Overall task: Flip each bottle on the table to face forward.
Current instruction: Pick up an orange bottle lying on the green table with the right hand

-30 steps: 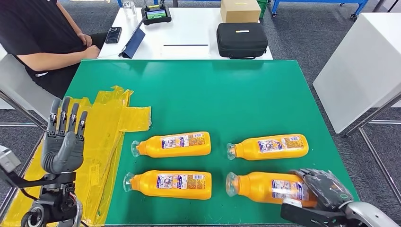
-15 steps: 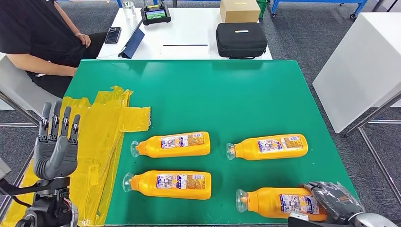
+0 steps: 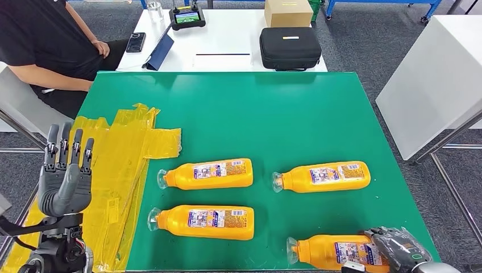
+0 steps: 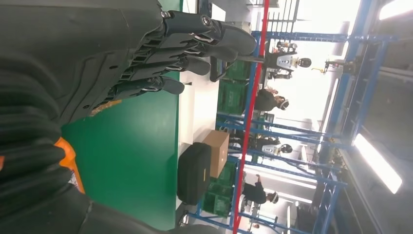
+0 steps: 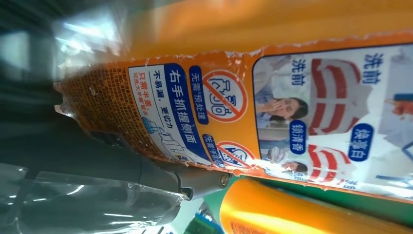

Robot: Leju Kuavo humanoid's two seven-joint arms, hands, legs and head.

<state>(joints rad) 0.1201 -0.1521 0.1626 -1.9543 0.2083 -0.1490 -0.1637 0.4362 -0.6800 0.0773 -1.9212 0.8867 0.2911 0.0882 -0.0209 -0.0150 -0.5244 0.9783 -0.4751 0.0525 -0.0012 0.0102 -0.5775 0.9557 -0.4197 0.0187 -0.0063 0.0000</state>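
Four bottles lie on the bench (image 3: pixel 273 114); the right hand (image 3: pixel 398 247) grips the bottle (image 3: pixel 335 251) nearest its front edge. Left hand (image 3: pixel 65 176) hovers open-fingered. Gripped near its base, it may slip mid-flip.

The head view looks down from high onto the green worktop (image 3: pixel 295 114), which the sideways left wrist view shares, while the right wrist view presses close against a bottle label (image 5: pixel 272 112).

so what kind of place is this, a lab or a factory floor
Probably a robot test lab in an industrial hall: a green work table with orange bottles laid out in rows, a person seated at a white desk, and blue metal racking with green crates behind.
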